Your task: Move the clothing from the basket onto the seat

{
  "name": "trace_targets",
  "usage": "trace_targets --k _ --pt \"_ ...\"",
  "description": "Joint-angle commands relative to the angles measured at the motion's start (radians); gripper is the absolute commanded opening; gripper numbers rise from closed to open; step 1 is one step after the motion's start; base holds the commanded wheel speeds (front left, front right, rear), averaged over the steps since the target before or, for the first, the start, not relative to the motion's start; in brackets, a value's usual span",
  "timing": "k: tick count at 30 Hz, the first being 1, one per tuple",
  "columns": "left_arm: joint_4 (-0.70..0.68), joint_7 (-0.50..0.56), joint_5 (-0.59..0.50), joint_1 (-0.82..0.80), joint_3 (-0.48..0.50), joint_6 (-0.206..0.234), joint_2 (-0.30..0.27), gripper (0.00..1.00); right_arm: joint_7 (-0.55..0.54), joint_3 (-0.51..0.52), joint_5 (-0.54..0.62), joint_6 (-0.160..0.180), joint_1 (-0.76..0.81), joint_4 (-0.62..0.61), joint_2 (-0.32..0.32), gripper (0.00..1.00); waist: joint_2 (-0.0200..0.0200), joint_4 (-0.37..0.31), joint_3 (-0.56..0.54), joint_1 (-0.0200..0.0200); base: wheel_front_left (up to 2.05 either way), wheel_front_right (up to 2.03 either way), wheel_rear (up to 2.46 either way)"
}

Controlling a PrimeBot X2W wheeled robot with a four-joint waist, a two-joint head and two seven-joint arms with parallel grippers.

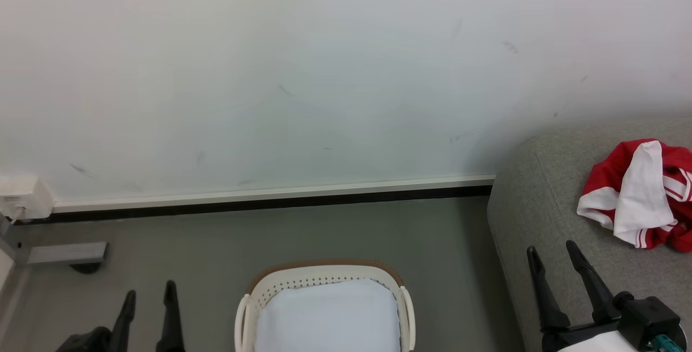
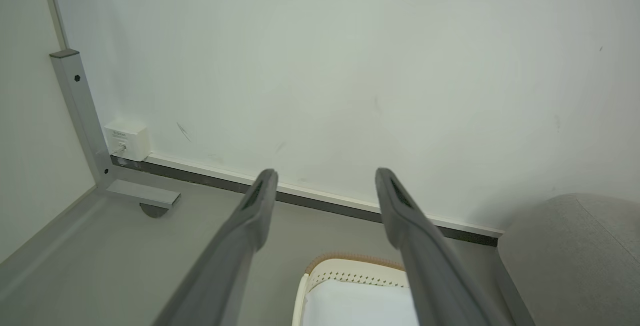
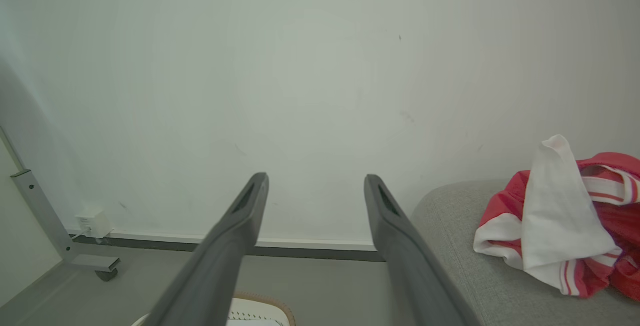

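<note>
The clothing [image 1: 643, 190] lies heaped on the seat [image 1: 540, 211], leaving the basket [image 1: 324, 266] with a white cloth in it. The left tool [image 1: 150, 290] and right tool [image 1: 551, 247] stand wide open and hold nothing, probably because the job looks done.

Clothing [image 1: 643, 195] on seat [image 1: 540, 206]; basket [image 1: 324, 281] on floor, left of seat.
</note>
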State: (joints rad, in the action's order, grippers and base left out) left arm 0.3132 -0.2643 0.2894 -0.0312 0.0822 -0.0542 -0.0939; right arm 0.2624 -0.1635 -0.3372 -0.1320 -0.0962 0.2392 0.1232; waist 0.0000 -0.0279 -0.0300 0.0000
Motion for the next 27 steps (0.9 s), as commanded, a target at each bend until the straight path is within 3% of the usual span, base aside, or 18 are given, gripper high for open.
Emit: trace_targets --k 1,8,27 --pt "0.008 0.000 -0.017 0.013 0.009 -0.011 0.008 1.00 0.003 0.007 0.012 0.003 0.019 0.002 -0.010 1.00 0.0000 0.000 0.001 0.0000 0.00 0.00 0.00" --pt "0.018 0.000 -0.043 -0.002 0.042 -0.038 0.030 1.00 0.003 0.022 0.019 0.003 0.023 0.001 -0.040 1.00 0.0000 -0.002 0.004 0.0000 0.00 0.00 0.00" --pt "0.023 0.000 -0.072 -0.018 0.070 -0.064 0.042 1.00 0.003 0.002 0.006 0.003 -0.001 0.019 -0.043 1.00 0.0000 -0.002 0.004 0.0000 0.00 0.00 0.00"
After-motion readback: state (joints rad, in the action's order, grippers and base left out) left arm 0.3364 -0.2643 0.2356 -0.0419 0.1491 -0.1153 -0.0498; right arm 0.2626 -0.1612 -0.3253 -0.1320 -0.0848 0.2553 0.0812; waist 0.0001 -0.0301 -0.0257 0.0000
